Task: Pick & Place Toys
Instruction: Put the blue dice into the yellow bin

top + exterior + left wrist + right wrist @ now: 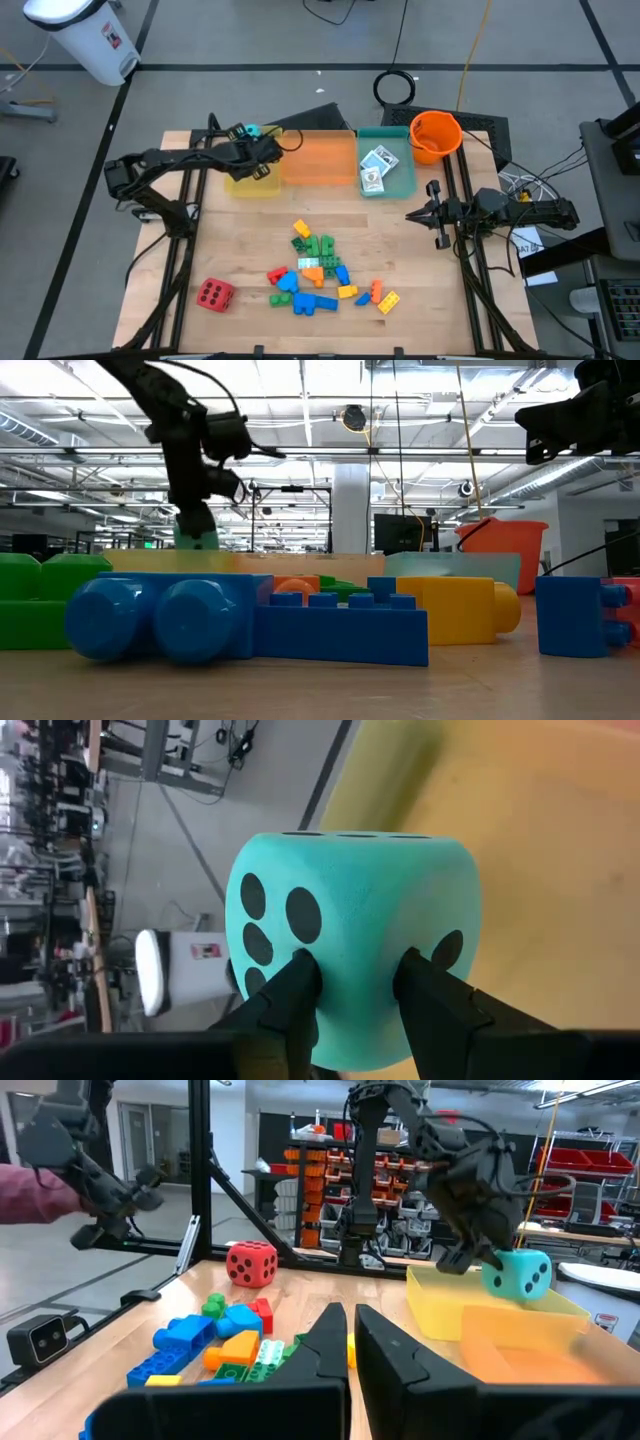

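Observation:
My left gripper is shut on the cyan foam die, which hangs over the yellow tray at the table's far left. The die also shows in the right wrist view, above that tray. A red die lies on the table near the front left. A heap of coloured bricks lies in the middle of the table's near half. Card packs lie in the teal tray. My right gripper waits shut above the table's right side. My left gripper pinches the cyan die between its two fingers, at the side of the die that faces the wrist. The fingers slant down at it from its near right side. The die is lifted clear, above the yellow tray.
An orange tray lies between the yellow and the teal tray along the far edge. An orange bucket stands at the far right corner. A person's sleeve shows beyond the table's left side. Bare wood lies between the trays and the bricks.

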